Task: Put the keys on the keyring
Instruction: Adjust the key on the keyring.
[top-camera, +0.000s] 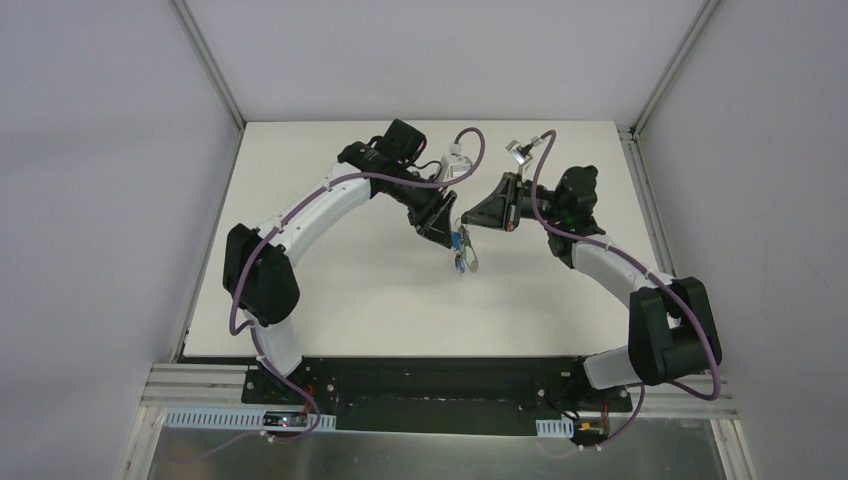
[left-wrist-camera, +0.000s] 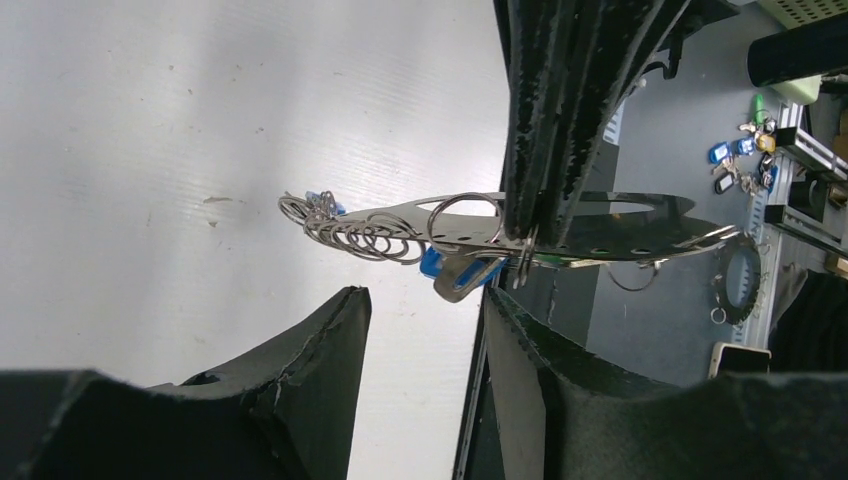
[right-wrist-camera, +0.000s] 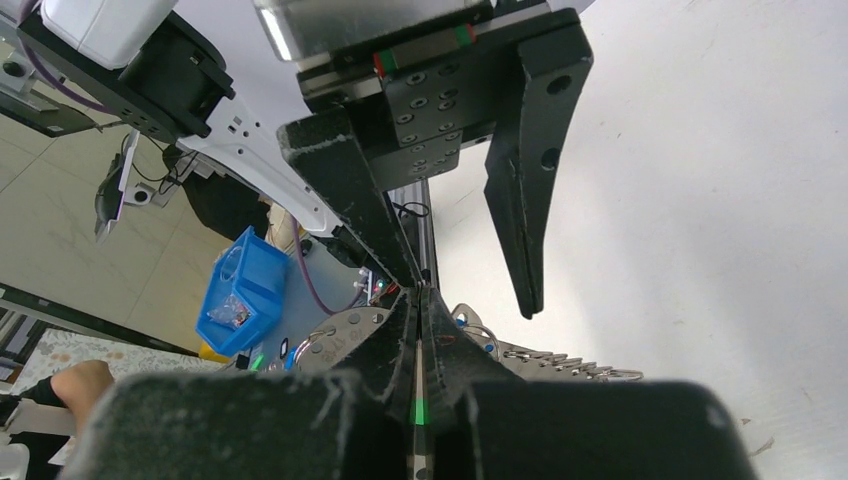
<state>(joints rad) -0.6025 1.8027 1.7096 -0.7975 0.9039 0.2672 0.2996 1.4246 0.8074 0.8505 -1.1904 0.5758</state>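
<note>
The keyring (left-wrist-camera: 610, 222) is a flat pale metal plate seen edge-on, with a row of linked rings (left-wrist-camera: 360, 236) at its end. My right gripper (right-wrist-camera: 420, 298) is shut on the plate and holds it above the table; its fingers (left-wrist-camera: 545, 120) come down from the top of the left wrist view. A blue-headed key (left-wrist-camera: 458, 276) hangs from a ring under the plate. A green sliver (right-wrist-camera: 418, 408) shows between the right fingers; I cannot tell whether it is the green key. My left gripper (left-wrist-camera: 425, 300) is open just below the blue key, touching nothing. From above, both grippers meet over the keyring (top-camera: 464, 252).
The white table (top-camera: 380, 300) lies below, its right edge running past the left gripper's right finger (left-wrist-camera: 520, 350). Off the table are spare key bunches (left-wrist-camera: 742, 160) and a blue bin (right-wrist-camera: 240, 290). The left gripper's open fingers (right-wrist-camera: 525, 200) hang close above the right gripper.
</note>
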